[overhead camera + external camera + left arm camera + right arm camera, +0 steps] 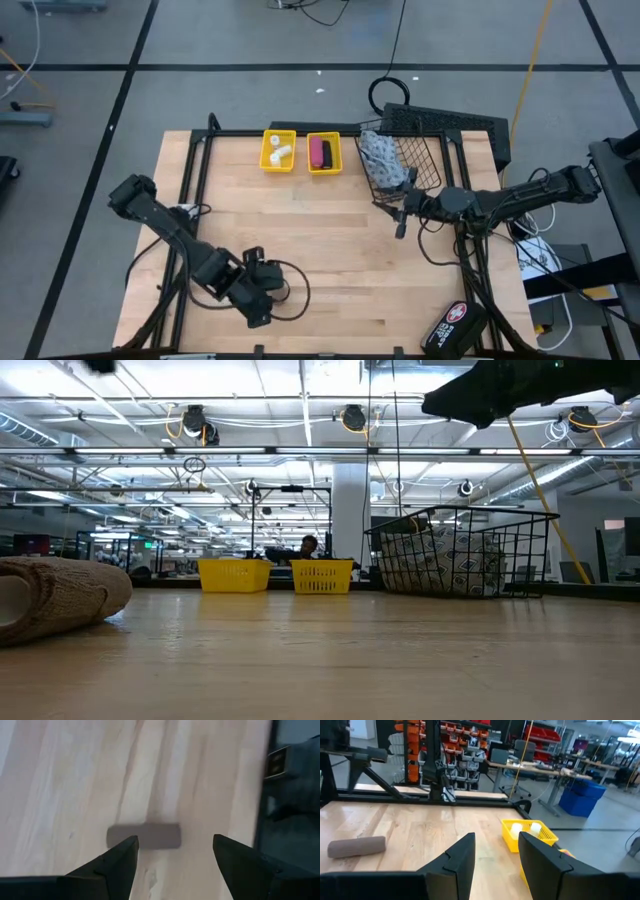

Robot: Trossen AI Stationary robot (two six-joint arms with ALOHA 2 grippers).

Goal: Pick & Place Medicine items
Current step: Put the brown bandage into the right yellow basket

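Observation:
A brown roll-shaped medicine item (144, 836) lies on its side on the wooden table near the front left, also seen as the brown roll (55, 598) and the brown roll (356, 846). My left gripper (175, 840) hovers open above it, pointing steeply down, clear of the roll; in the high view my left gripper (258, 305) hides it. My right gripper (400, 225) waits open and level beside the wire basket, nothing between its fingers (465, 850). White bottles (280, 150) and a magenta tube (318, 152) lie in two yellow bins. A blue-white pouch (380, 155) sits in the basket.
The two yellow bins (235, 574) and the black wire basket (462, 550) stand along the table's far edge. A black case with a red-white cross (455, 325) lies at the front right corner. Bare wood (340, 260) spreads between the arms.

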